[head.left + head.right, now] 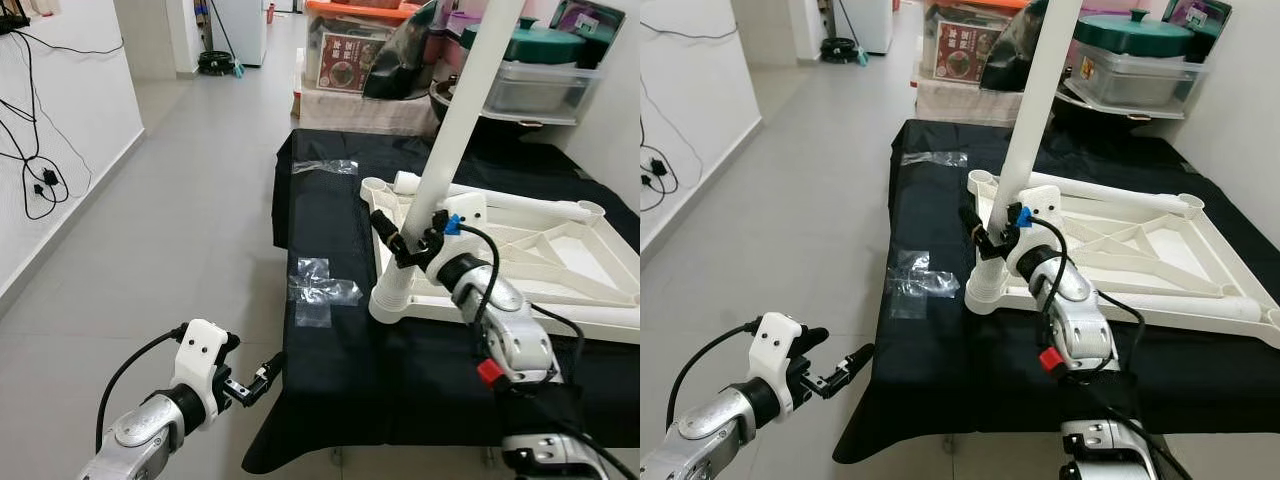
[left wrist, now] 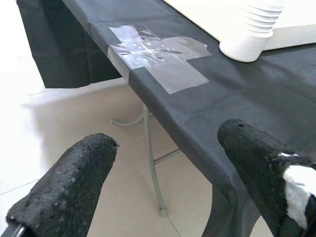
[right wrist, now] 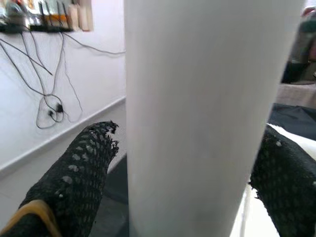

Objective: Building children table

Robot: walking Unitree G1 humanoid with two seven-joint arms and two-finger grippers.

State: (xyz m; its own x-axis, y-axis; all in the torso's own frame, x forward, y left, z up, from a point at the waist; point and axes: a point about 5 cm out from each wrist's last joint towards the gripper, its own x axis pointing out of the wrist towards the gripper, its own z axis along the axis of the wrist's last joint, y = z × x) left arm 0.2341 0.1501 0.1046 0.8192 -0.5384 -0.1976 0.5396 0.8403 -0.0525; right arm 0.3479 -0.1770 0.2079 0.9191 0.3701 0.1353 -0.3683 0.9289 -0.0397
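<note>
The right gripper has its fingers open around the white table leg, whose long axis rises nearly upright from the near-left corner socket of the upturned tabletop on the desk, while the left gripper hangs open-fingered off the desk's near-left edge.

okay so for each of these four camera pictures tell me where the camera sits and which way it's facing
Left eye and right eye views: on the head, looking forward and down at the black-covered table; both arms show, the right gripper around the white table leg.
Left wrist view: along the open left gripper toward the table edge and clear tape.
Right wrist view: along its fingers straddling the leg.
Shared by all but the right wrist view: the leg's socket end.
</note>
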